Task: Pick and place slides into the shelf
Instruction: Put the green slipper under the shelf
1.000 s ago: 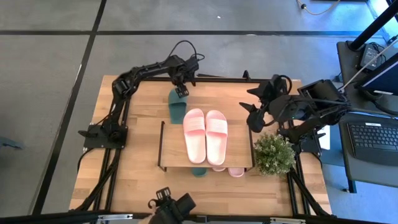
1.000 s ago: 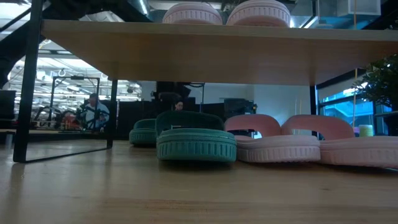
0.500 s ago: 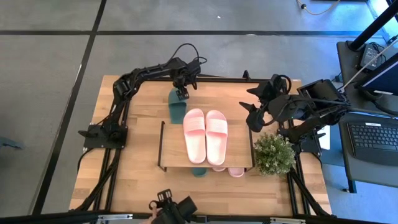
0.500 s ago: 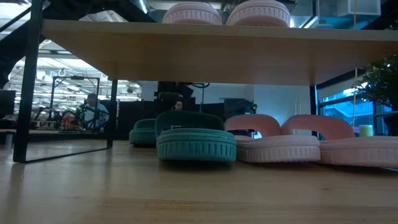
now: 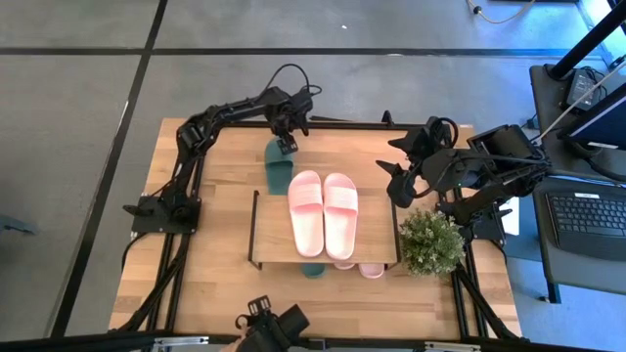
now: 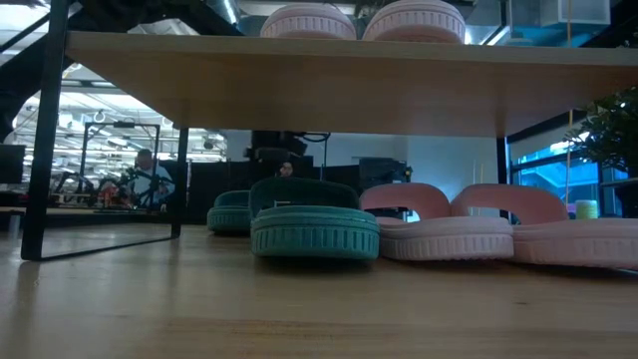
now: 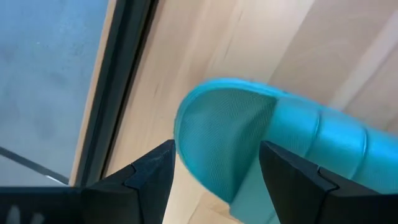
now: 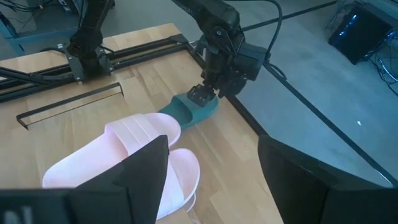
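Note:
One dark green slide (image 5: 278, 166) lies flat on the table just beyond the shelf (image 5: 269, 230), which is a wooden board on black wire legs. My left gripper (image 5: 286, 144) is open and hovers over this slide's far end (image 7: 217, 118), with one finger on each side of it. A pink pair (image 5: 324, 211) lies on the shelf's top board. Under the board rest the other green slide (image 6: 314, 231) and a second pink pair (image 6: 498, 234). My right gripper (image 8: 212, 143) is open and waits at the table's right (image 5: 399, 182).
A potted plant (image 5: 431, 242) stands at the shelf's right end, close under my right arm. Black frame rails (image 5: 186, 196) run along the table's left and right sides. Bare wood (image 5: 220, 166) shows left of the green slide and along the near edge.

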### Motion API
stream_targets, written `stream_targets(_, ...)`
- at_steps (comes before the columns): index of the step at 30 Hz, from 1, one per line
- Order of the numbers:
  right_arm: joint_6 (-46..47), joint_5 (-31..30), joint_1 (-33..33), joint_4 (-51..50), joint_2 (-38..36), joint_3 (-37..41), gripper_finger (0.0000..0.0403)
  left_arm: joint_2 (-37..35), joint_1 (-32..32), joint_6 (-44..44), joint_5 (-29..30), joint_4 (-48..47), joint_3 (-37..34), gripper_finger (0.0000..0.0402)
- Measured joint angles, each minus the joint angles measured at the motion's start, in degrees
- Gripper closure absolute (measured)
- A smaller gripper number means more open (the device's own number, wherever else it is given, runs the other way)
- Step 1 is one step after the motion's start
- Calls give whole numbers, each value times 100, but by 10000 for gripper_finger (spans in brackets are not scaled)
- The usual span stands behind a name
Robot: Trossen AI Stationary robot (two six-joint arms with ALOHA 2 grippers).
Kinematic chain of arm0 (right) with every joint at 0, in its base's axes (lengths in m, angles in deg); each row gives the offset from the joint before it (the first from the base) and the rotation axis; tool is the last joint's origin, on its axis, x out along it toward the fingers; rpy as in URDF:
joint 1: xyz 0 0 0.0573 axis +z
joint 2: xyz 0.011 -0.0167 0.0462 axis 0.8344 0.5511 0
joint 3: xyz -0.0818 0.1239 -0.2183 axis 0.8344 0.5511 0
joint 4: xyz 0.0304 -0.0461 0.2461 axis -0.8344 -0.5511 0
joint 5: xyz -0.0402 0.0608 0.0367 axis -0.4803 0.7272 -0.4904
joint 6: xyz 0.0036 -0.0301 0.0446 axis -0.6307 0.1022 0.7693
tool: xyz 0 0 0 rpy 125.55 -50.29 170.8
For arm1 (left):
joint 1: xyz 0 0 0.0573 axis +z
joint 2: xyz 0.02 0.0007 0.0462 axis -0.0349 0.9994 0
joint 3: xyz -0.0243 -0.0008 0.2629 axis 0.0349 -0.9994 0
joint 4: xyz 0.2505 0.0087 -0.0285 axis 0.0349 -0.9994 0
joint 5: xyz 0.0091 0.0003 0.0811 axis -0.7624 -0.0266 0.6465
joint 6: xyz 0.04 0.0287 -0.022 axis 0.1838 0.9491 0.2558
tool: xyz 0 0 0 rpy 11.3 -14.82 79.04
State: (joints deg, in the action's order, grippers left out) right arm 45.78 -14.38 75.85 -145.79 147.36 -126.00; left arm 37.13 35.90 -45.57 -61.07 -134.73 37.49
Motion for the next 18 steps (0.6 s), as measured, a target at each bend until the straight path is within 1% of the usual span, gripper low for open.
stream_targets(4,1,0,0,0,0,0,153,0,-30,7,-33,17,0,177)
stream_targets(6,1,0,0,0,0,0,153,0,-25,7,-161,-107,0,177)
stream_targets(8,16,0,0,0,0,0,153,0,-25,28,-138,-185,-2,177)
stream_targets(11,55,0,0,0,-2,0,153,-2,-37,33,11,-27,-149,177)
stream_targets(18,136,-2,0,0,-2,0,153,-4,86,13,-29,193,-533,177)
